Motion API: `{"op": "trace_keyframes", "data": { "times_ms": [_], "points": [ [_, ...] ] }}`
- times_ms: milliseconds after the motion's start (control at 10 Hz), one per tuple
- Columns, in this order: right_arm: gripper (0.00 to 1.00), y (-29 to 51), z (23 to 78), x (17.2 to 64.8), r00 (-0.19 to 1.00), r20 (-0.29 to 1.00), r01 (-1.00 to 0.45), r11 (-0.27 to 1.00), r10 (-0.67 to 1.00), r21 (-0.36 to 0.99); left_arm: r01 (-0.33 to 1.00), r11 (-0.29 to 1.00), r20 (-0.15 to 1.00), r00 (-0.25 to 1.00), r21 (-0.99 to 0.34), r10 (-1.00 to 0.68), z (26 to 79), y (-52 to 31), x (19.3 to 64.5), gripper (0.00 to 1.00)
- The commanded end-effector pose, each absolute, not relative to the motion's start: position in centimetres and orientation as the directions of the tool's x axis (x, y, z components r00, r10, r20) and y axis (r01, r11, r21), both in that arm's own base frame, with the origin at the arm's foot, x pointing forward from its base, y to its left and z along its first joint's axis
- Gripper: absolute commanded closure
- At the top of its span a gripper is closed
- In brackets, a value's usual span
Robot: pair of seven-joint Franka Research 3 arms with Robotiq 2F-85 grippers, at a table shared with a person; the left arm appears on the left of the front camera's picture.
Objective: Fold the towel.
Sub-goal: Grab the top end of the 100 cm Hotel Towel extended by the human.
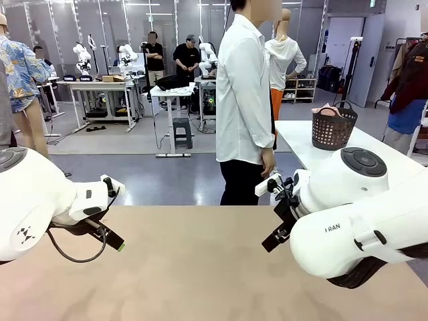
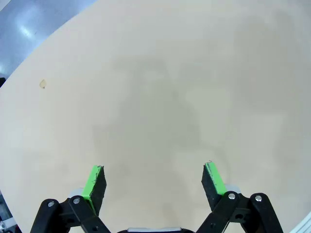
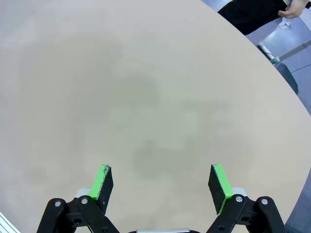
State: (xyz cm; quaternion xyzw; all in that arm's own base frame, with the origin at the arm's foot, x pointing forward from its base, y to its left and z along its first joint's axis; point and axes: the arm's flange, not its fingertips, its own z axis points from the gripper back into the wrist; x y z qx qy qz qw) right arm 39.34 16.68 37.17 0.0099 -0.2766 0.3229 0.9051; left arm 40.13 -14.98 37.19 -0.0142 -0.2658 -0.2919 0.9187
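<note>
Towel (image 1: 328, 108), bunched in basket (image 1: 332, 134), axis unclear

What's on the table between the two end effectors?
Nothing: in the front view the tan tabletop is bare between the left end effector and right end effector, both open.

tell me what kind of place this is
Probably a robotics lab or workshop hall: the left gripper and right gripper hang open over a beige table, with metal-framed workbenches on a grey floor behind, and a dark basket on a white side table.
</note>
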Motion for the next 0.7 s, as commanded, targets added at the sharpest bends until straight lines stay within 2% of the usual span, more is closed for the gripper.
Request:
{"op": "trace_keyframes", "data": {
  "times_ms": [0,100,400,500,600],
  "points": [
    [0.00,16.7,37.2,39.3,0.639,0.507,-0.590,0.791,0.579,-0.161,0.544,0.829,0.497,0.688,0.129,-0.529,37.2,-15.0,40.1,0.00],
    [0.00,16.6,39.5,39.9,0.618,0.539,-0.612,0.781,0.572,-0.127,0.576,0.801,0.504,0.649,0.164,-0.570,39.1,-14.9,40.4,0.00],
    [0.00,15.0,47.4,41.5,0.652,0.562,-0.637,0.770,0.509,0.042,0.593,0.805,0.468,0.713,-0.004,-0.522,47.1,-13.7,40.6,0.00],
    [0.00,14.2,49.6,41.7,0.663,0.548,-0.668,0.734,0.510,0.123,0.598,0.790,0.448,0.748,-0.136,-0.489,49.5,-12.6,40.6,0.00],
    [0.00,13.0,51.0,41.7,0.690,0.522,-0.690,0.674,0.501,0.265,0.588,0.754,0.423,0.787,-0.295,-0.449,51.7,-11.0,40.4,0.00]
  ]
}}
